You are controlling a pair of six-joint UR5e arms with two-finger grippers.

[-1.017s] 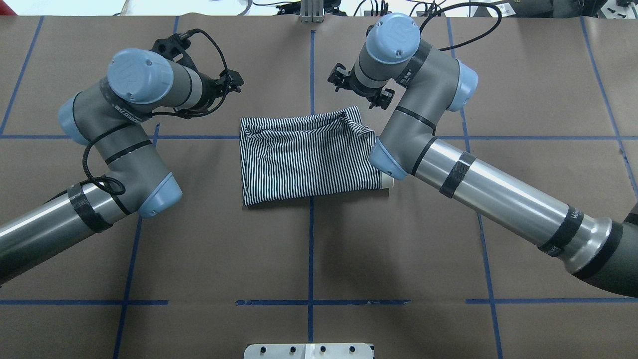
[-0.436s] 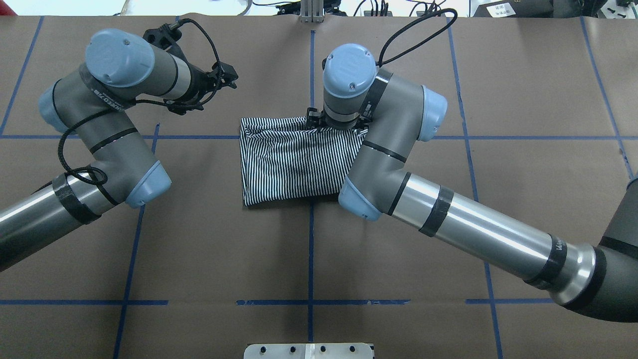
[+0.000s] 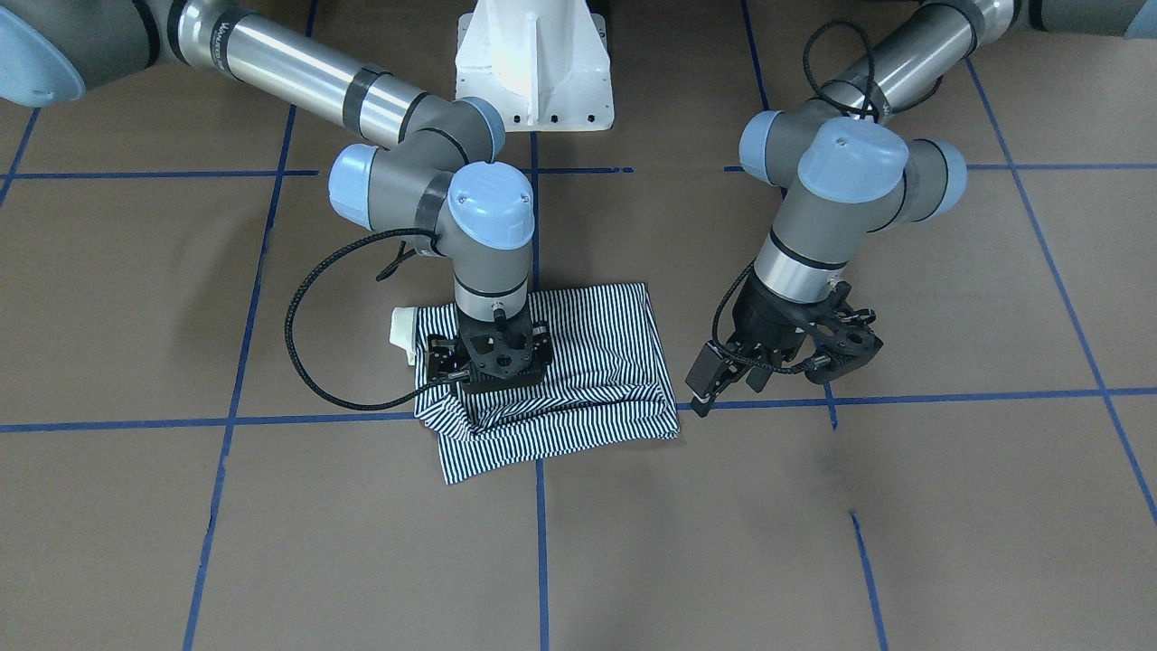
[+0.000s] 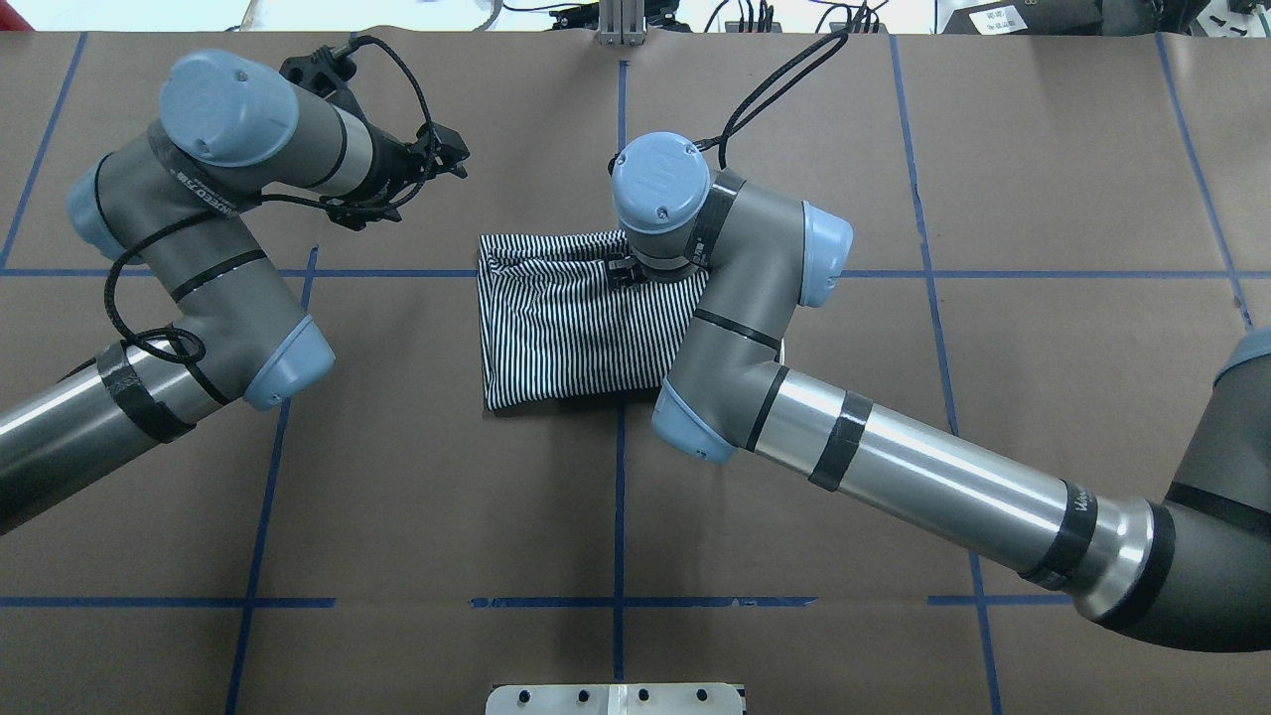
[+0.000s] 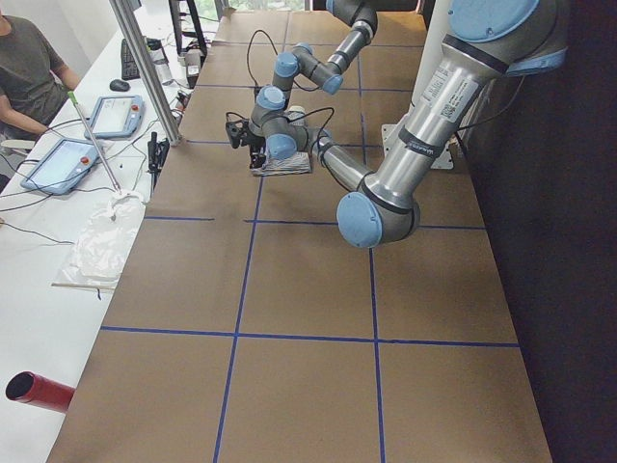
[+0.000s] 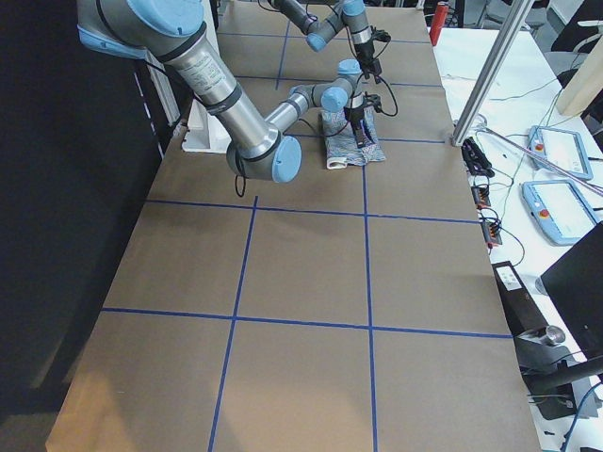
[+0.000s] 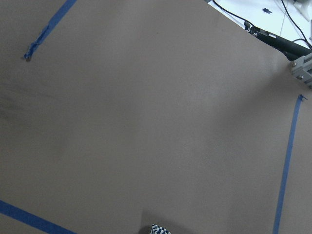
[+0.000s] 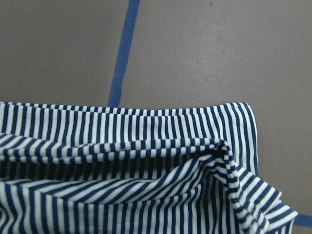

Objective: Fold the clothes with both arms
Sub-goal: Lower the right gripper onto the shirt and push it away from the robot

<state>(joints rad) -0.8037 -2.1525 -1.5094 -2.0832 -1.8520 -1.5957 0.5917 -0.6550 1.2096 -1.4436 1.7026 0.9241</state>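
Observation:
The striped polo shirt [image 4: 566,318] lies folded into a rough rectangle at the table's middle, with rumpled folds along its far edge [image 8: 122,146]. A bit of cream collar [image 3: 402,325] sticks out at one side. My right gripper [image 3: 488,375] points straight down onto that rumpled far edge, jaws spread open, fingertips hidden against the cloth. My left gripper [image 4: 447,159] is open and empty. It hovers above bare table to the left of the shirt's far corner [image 3: 782,366]. A tip of the shirt [image 7: 158,229] shows in the left wrist view.
Brown paper with blue tape lines [image 4: 618,497] covers the table. The white pedestal base [image 3: 533,63] stands at the robot's side. A side table with tablets [image 5: 67,159], a metal post [image 5: 145,68] and a seated person [image 5: 29,68] lie beyond the far edge.
My right arm has swung left from beside the shirt's far right corner and come down over its far edge. My left gripper has stayed nearly in place.

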